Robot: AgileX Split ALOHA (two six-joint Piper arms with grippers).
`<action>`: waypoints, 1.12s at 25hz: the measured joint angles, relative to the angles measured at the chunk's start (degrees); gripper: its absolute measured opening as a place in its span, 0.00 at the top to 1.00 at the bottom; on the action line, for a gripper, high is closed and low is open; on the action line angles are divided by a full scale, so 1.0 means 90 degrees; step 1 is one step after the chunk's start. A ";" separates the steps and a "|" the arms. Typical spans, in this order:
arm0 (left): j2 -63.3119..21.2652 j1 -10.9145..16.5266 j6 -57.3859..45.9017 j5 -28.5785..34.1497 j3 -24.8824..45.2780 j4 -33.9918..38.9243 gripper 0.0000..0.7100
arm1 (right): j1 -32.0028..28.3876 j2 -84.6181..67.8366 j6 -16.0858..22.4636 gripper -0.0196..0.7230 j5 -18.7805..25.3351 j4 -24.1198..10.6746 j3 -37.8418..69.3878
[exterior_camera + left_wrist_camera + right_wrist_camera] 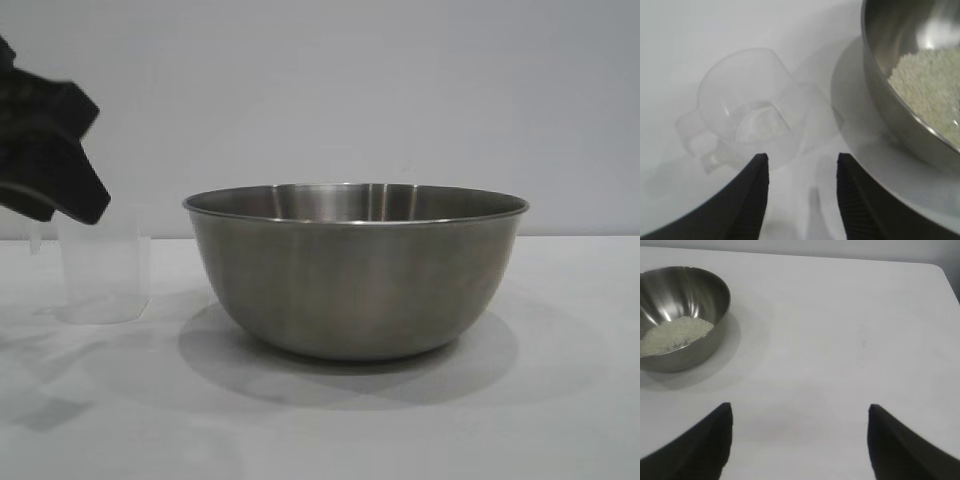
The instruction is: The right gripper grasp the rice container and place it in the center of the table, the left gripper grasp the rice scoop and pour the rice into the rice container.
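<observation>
- Rice container [355, 275]: large round stainless-steel bowl with a rolled rim and brushed grey sides, standing upright on the table near the middle of the exterior view. Its rim is level and nothing covers it.
- Rice [675, 334]: off-white grains lying as a shallow pale layer in the bottom of the bowl, well below the rim.
- Rice scoop [102, 268]: small clear plastic measuring cup with a loop handle, standing upright on the table just beside the bowl at its left in the exterior view, apart from it. It looks empty in the left wrist view.
- Left gripper [801, 175]: black two-fingered claw, raised above and in front of the scoop at the left edge of the exterior view. Its fingers are parted with nothing between them, and they touch neither scoop nor bowl.
- Right gripper [800, 440]: black two-fingered claw, fingers spread wide and empty, held over bare tabletop well apart from the bowl.
- Table [840, 315]: plain white matte top. A broad bare stretch lies to the right of the bowl, with the far edge and one rounded corner visible in the right wrist view.
</observation>
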 joint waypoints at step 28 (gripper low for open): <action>-0.5711 0.0000 0.0010 0.6497 -0.0403 0.0129 0.31 | 0.0000 0.0000 0.0000 0.33 0.0000 0.0000 0.0000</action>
